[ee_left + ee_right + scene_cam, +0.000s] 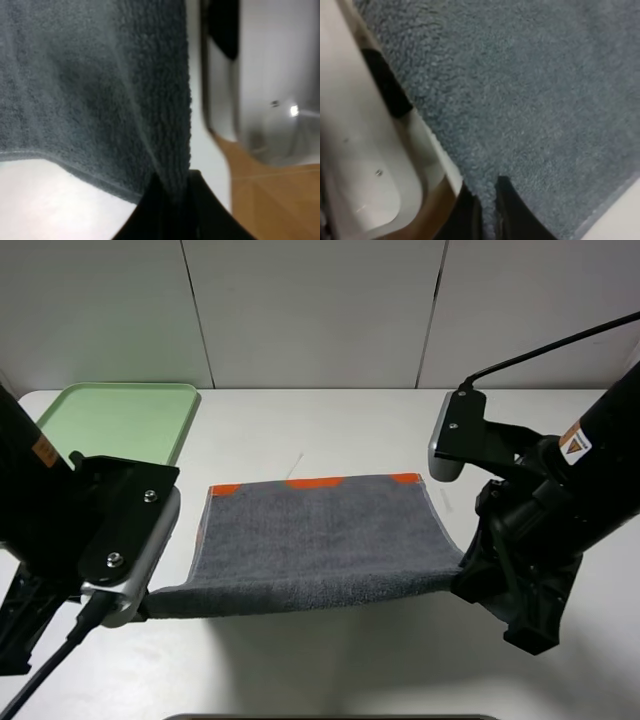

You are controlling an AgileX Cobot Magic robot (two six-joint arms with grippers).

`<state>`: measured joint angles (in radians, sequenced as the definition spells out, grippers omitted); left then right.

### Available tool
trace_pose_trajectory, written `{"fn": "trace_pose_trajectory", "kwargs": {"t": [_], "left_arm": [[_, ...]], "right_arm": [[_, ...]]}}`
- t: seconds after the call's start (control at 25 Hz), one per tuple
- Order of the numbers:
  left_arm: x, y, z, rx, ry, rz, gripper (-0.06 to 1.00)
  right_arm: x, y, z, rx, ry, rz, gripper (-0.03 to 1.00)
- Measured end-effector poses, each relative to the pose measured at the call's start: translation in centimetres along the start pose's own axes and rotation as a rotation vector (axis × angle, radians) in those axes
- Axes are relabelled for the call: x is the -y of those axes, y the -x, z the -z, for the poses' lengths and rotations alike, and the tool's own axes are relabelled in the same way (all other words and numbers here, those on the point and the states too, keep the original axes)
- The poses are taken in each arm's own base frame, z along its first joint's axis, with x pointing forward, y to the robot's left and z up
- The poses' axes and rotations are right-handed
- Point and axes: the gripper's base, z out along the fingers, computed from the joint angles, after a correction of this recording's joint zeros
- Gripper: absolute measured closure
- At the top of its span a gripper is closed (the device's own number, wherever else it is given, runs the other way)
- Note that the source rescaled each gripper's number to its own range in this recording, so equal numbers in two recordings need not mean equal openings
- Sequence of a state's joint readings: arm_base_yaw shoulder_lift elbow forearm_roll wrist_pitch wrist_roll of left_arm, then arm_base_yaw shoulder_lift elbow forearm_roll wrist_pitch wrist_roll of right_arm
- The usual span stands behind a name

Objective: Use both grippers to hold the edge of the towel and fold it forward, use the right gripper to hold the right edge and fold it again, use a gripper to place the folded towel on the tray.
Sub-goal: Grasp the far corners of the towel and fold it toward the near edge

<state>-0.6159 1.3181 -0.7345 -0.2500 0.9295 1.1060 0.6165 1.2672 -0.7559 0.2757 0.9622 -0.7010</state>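
Observation:
The dark grey towel (pixel 320 540) lies on the white table, orange trim at its far end. Its near grey edge (pixel 310 600) is lifted off the table and hangs between the two arms. My left gripper (pixel 172 200) is shut on the near left corner of the towel (pixel 100 90); in the exterior view it is hidden under the wrist housing. My right gripper (pixel 487 210) is shut on the near right corner of the towel (pixel 530 100), visible in the exterior view. The pale green tray (pixel 120 420) sits at the far left of the table.
The white table (pixel 330 430) runs back to a pale panelled wall. The right arm's black cable (pixel 540 355) arcs above the far right of the table.

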Motion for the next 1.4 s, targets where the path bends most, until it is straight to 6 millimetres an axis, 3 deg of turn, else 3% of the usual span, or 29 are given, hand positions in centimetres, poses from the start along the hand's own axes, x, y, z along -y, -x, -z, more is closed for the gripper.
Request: {"fn": "trace_pose_trajectory", "kwargs": {"t": [0.32, 0.56, 0.88, 1.2, 1.4], "left_arm": [[-0.2, 0.2, 0.0, 0.023, 0.021, 0.007, 0.94], [-0.6, -0.3, -1.4, 0.052, 0.108, 0.022, 0.94], [-1.5, -0.5, -2.3, 0.107, 0.26, 0.028, 0.94], [-3.6, -1.3, -1.9, 0.148, 0.4, 0.09, 0.94], [-5.5, -2.6, -3.1, 0.121, 0.401, 0.175, 0.94]], "right_arm": [[-0.2, -0.2, 0.1, -0.017, 0.013, -0.005, 0.97], [0.4, -0.1, 0.0, -0.008, -0.045, 0.021, 0.97], [2.0, 0.4, -2.2, -0.066, -0.095, 0.057, 0.97], [4.1, 2.6, -1.7, -0.067, -0.181, 0.124, 0.97], [5.4, 4.2, -2.3, -0.066, -0.207, 0.144, 0.97]]}}
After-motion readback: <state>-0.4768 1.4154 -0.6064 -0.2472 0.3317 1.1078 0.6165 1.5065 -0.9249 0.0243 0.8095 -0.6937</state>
